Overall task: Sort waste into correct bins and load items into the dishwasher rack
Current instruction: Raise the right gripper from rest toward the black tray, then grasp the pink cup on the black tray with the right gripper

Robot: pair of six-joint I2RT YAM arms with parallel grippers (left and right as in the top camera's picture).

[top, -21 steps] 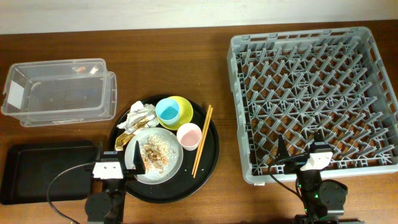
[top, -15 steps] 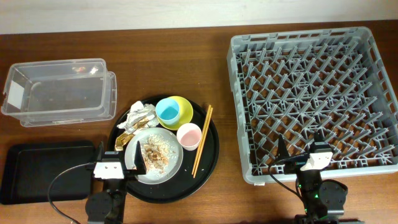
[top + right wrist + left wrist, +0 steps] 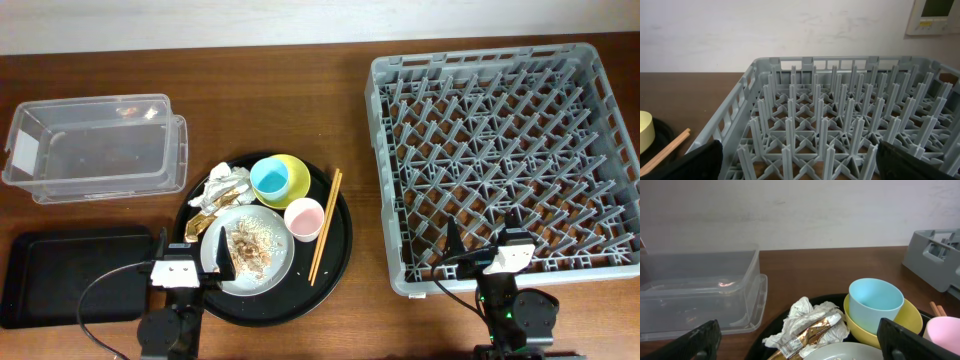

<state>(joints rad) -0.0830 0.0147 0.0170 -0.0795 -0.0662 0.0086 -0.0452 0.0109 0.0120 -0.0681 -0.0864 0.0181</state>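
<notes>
On the round black tray lie crumpled white-and-gold wrappers [image 3: 220, 190] [image 3: 810, 327], a light blue cup [image 3: 269, 179] [image 3: 875, 302] nested in the yellow-green bowl [image 3: 292, 175], a pink cup [image 3: 304, 218], two chopsticks [image 3: 325, 225] and a pale plate [image 3: 275, 265] carrying beige food scraps [image 3: 250, 245]. My left gripper [image 3: 188, 250] [image 3: 800, 345] stands open over the tray's near-left edge, holding nothing. The right gripper [image 3: 482, 235] [image 3: 800, 165] is open and empty above the near edge of the grey dishwasher rack [image 3: 505, 150] [image 3: 840, 125].
A clear plastic tub [image 3: 95, 148] [image 3: 700, 292] stands at the far left. The shallow black rectangular tray [image 3: 70, 275] lies at the near left, just left of my left arm. The round black tray [image 3: 340, 250] sits between that bin and the rack.
</notes>
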